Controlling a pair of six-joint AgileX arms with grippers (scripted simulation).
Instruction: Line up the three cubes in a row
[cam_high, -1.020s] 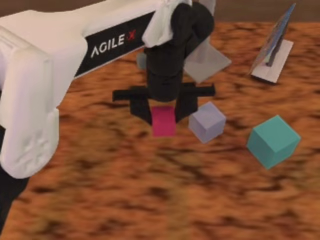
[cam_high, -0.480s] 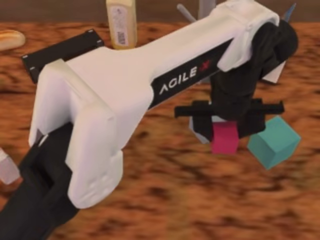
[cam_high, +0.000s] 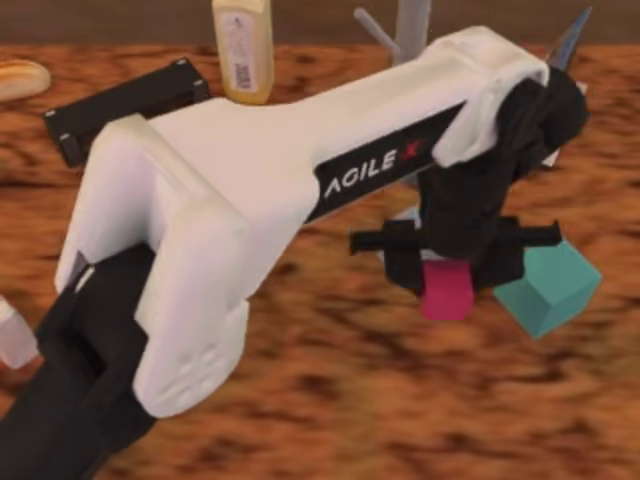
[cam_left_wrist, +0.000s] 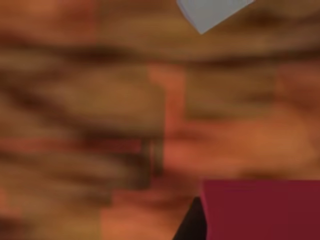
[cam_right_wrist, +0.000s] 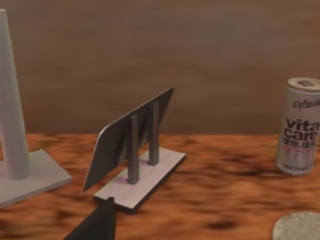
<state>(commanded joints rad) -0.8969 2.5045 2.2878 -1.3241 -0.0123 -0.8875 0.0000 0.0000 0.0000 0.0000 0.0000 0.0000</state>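
My left gripper (cam_high: 447, 272) is shut on the small magenta cube (cam_high: 447, 292) and holds it low over the table, just left of the large teal cube (cam_high: 552, 287). The two cubes sit close together; I cannot tell whether they touch. The lavender-grey cube is almost wholly hidden under the gripper in the top view. One corner of it (cam_left_wrist: 210, 12) shows in the left wrist view, beyond the magenta cube (cam_left_wrist: 262, 210). My right gripper (cam_right_wrist: 95, 227) is out of the top view, facing the table's back.
Along the back stand a yellow bottle (cam_high: 243, 50), a black box (cam_high: 120, 105), a bread roll (cam_high: 20, 78), a white stand (cam_high: 410, 20) and a tilted card holder (cam_right_wrist: 135, 150). A drinks can (cam_right_wrist: 299, 127) and a grey disc (cam_right_wrist: 300, 227) lie near the right arm.
My left gripper carried the magenta cube rightward from the middle, over the lavender cube, to beside the teal cube, then sank slightly. The teal cube stayed put.
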